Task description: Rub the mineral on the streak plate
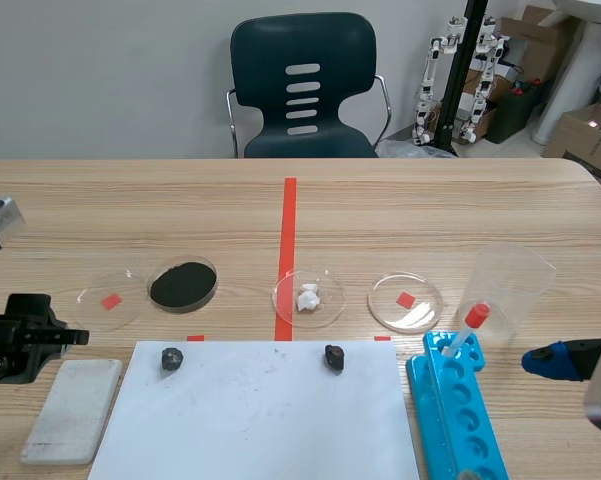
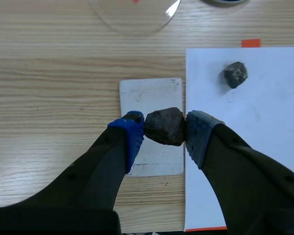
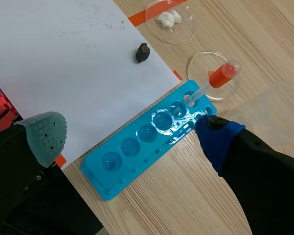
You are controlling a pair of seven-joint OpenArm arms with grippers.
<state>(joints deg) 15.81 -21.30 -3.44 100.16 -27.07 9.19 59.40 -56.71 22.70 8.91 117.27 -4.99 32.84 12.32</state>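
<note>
A: Where do things stand?

B: The left pincer (image 2: 165,131) is clamped on the mineral (image 2: 165,125), one pad on each flank. The lump hangs over the plate (image 2: 150,95), toward the edge that lies along the paper (image 2: 264,98). I cannot tell whether it touches the plate.

A: What worries you?

B: Three things, as I judge it. The lump is rough and rounded, and the pads catch only its sides. A hard downward press could roll it or squeeze it out. The plate also lies loose on the desk (image 2: 49,98), so a dragging stroke may shove the plate along instead of leaving a streak. And with the mineral so near the paper side, a sideways stroke could run off the plate onto the paper.

A: And the other arm?

B: The right pincer (image 3: 131,138) is spread wide and holds nothing. It is above the blue tray (image 3: 112,171), which has the dropper (image 3: 220,76) propped in it. That is well apart from the plate, so a clash looks unlikely.

A: What does each view add?

B: Only the left wrist view shows the grip and the mineral over the plate. In the scene view I cannot make the lump out at all. The scene view alone gives the layout: two spare stones (image 1: 172,358) on the paper and the dishes (image 1: 308,298) behind it. Only the right wrist view shows both of that pincer's fingers apart.
</note>
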